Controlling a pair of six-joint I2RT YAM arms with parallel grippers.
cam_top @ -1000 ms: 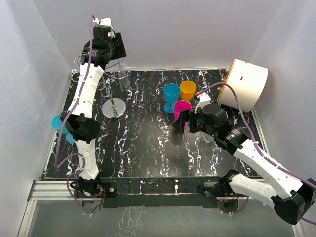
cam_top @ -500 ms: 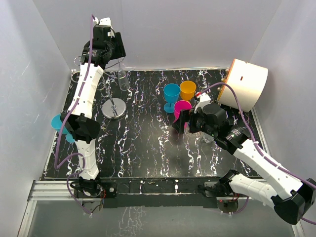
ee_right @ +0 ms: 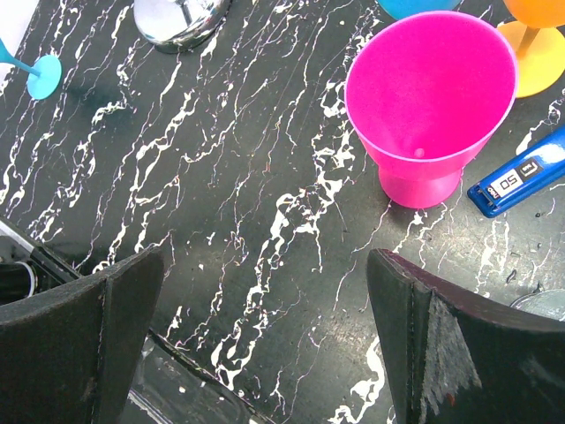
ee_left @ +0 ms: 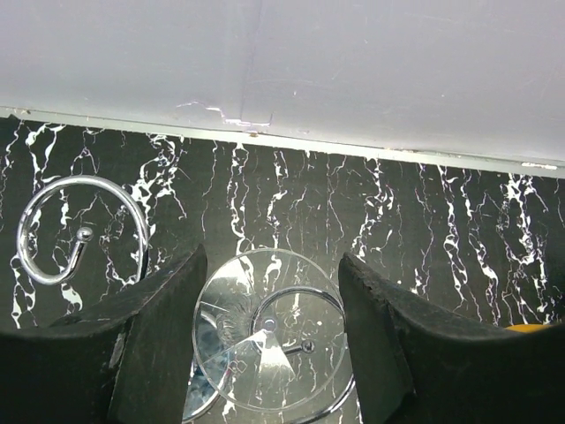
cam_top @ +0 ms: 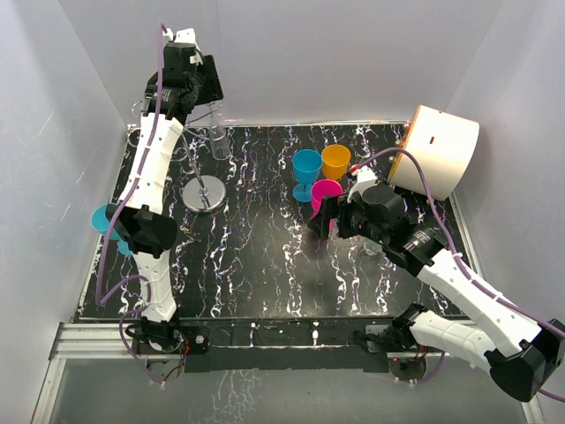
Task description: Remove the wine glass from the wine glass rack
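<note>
Worktop (cam_top: 265, 256): black marbled slab, white walls close around.
Wine glass (cam_top: 218, 141): clear, hung bowl-down at 11 o'clock, over the wine glass rack (cam_top: 204, 193).
Handling: I judged it light, slick and brittle, best held by the foot's rim.
Left end effector (ee_left: 271, 265): half closed, pinched on the foot.
Right end effector (ee_right: 265, 256): spread wide, empty.

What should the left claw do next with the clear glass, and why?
Probably ease the wine glass clear of the rack hook: the left claw appears to grip its round foot, but the hook's wire shows through that foot, so it isn't free.
</note>
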